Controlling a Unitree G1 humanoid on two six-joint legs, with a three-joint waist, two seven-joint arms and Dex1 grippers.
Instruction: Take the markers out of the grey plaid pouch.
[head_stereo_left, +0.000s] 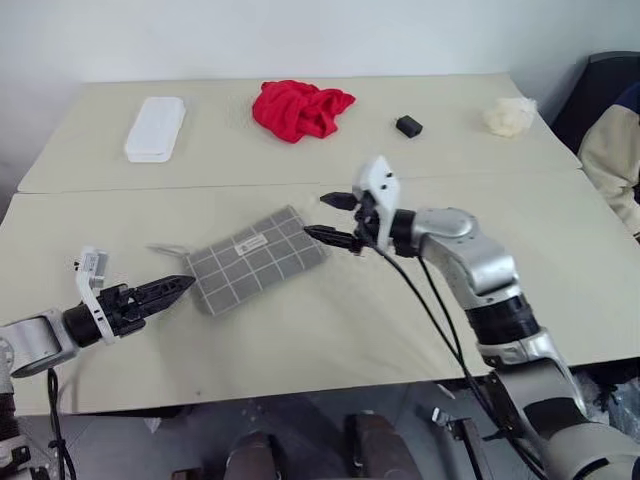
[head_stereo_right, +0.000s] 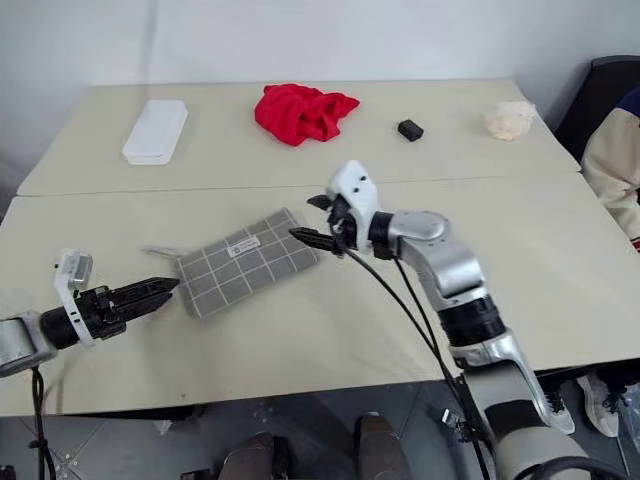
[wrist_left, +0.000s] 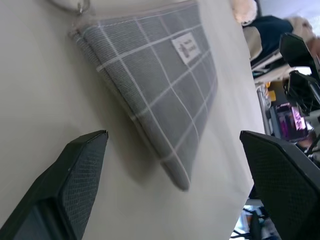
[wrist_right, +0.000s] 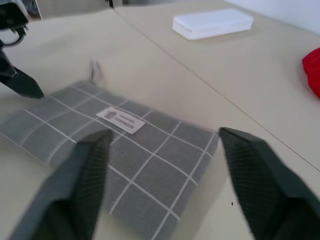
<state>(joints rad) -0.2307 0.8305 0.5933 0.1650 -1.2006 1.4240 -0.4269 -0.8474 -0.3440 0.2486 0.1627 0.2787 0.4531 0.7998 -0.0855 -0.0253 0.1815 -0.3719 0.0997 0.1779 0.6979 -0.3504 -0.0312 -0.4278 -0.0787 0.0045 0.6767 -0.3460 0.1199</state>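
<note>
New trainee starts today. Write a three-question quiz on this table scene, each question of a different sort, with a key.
1. True or false: the pouch lies flat on the table, with no markers in sight.
2. Multiple choice: which thing lies on the far table nearest the red cloth?
A. white box
B. black block
C. pale crumpled lump
3. Fill in: the left gripper is at one end of the pouch and the right gripper at the other; both have their fingers ____.

Key
1. True.
2. B.
3. Open; neither grips the pouch.
</note>
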